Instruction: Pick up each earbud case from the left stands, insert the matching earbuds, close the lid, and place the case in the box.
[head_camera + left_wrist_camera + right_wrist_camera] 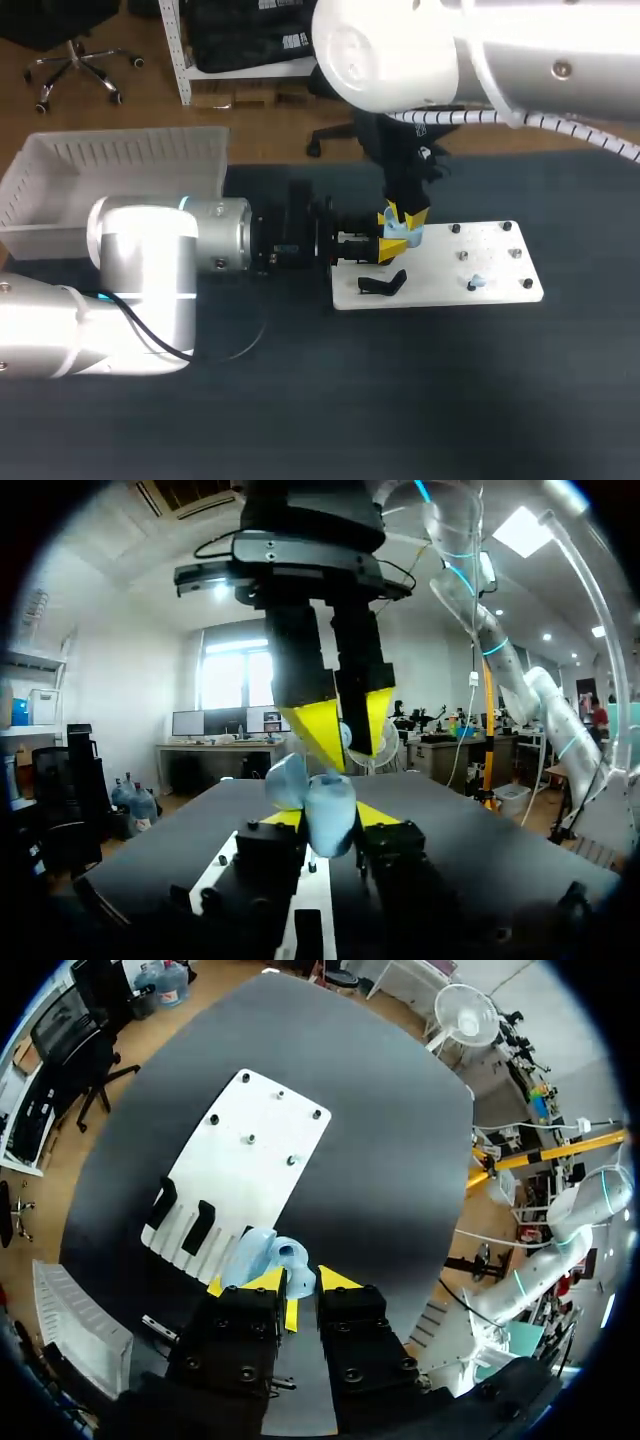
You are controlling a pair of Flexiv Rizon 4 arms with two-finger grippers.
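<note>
One earbud case (275, 1258) is sitting open, clamped in our left gripper (332, 818); we are judging insertion underway, needing fine alignment, and the right gripper (292, 1282) is closed

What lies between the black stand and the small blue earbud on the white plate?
Nothing; the head view shows bare white plate between the black stand and the earbud.

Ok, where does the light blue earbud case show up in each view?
Head view: earbud case over the white plate's left part, held in the left hand.
Left wrist view: earbud case between that hand's fingers, under the right hand.
Right wrist view: earbud case just ahead of its own hand, at the plate's edge.
Shared landmark: the white plate.
</note>
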